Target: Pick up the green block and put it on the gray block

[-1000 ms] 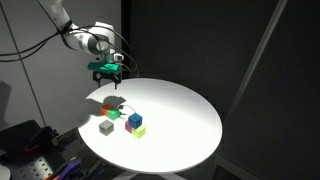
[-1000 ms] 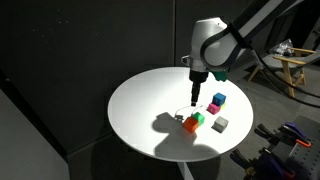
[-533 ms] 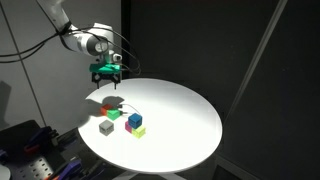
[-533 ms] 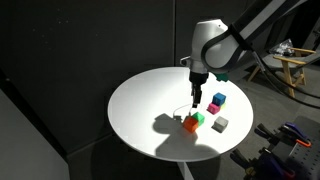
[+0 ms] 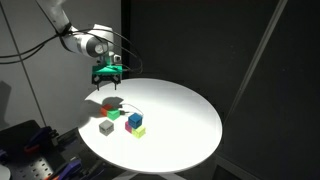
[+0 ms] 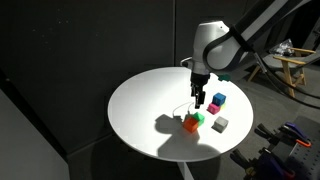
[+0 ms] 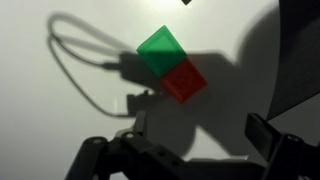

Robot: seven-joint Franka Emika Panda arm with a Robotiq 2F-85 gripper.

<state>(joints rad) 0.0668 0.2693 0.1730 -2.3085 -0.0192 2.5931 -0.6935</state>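
The green block (image 7: 160,48) lies on the white round table, touching a red block (image 7: 186,81). It also shows in both exterior views (image 5: 115,114) (image 6: 198,118). The gray block (image 5: 106,127) (image 6: 221,123) stands alone a short way from the pair, out of the wrist view. My gripper (image 5: 107,84) (image 6: 200,101) (image 7: 200,132) hangs open and empty above the table, over the green and red pair, touching nothing.
A blue block (image 5: 134,120) (image 6: 219,100), a lime block (image 5: 138,131) and a magenta block (image 6: 212,108) sit close together near the pair. The table edge (image 5: 150,171) is near the gray block. A cable's shadow (image 7: 70,60) crosses the table.
My gripper has turned slightly above the green and red pair. The blocks have not moved.
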